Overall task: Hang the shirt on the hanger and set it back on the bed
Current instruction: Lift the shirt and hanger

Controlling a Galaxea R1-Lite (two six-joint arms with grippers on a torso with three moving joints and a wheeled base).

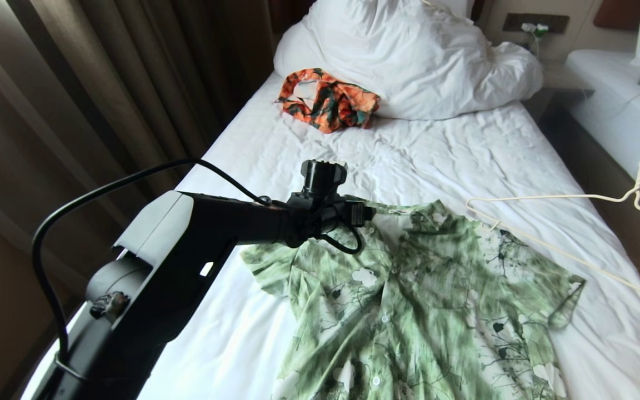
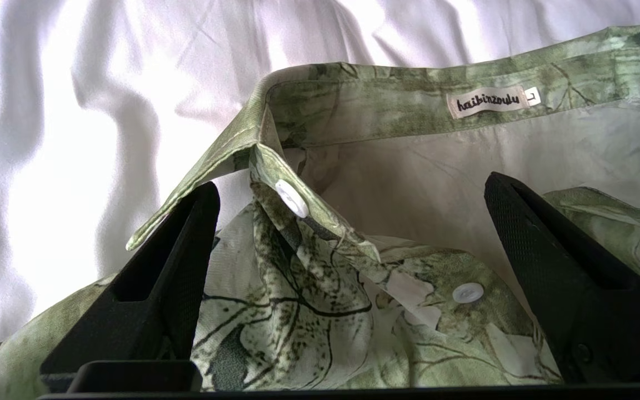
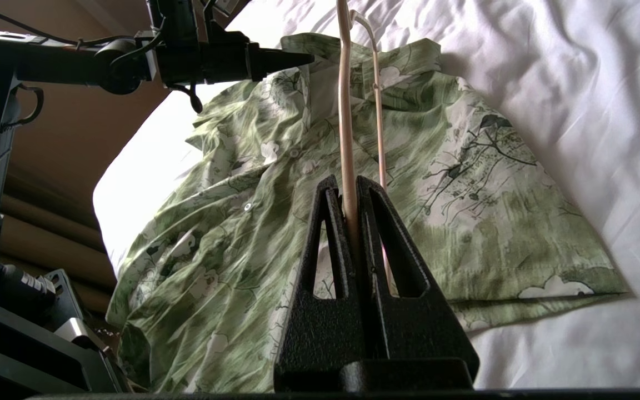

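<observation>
The green flowered shirt [image 1: 425, 300] lies flat and face up on the bed [image 1: 464, 150], collar towards the pillow. My left gripper [image 1: 369, 213] is low at the collar's left side. In the left wrist view it [image 2: 350, 186] stands open, its fingers either side of the unbuttoned neck opening [image 2: 298, 311], gripping nothing. My right gripper [image 3: 348, 186] is shut on a wire of the cream hanger [image 3: 345, 111], above the shirt [image 3: 275, 222]. In the head view the hanger [image 1: 553, 196] reaches in from the right, its near corner by the shirt's right shoulder; the right gripper is out of that view.
An orange, black and teal garment [image 1: 328, 99] lies crumpled near the bunched white duvet [image 1: 420, 61]. Dark curtains [image 1: 103, 83] run along the bed's left side. A second white bed [image 1: 620, 111] stands to the right, across a narrow gap.
</observation>
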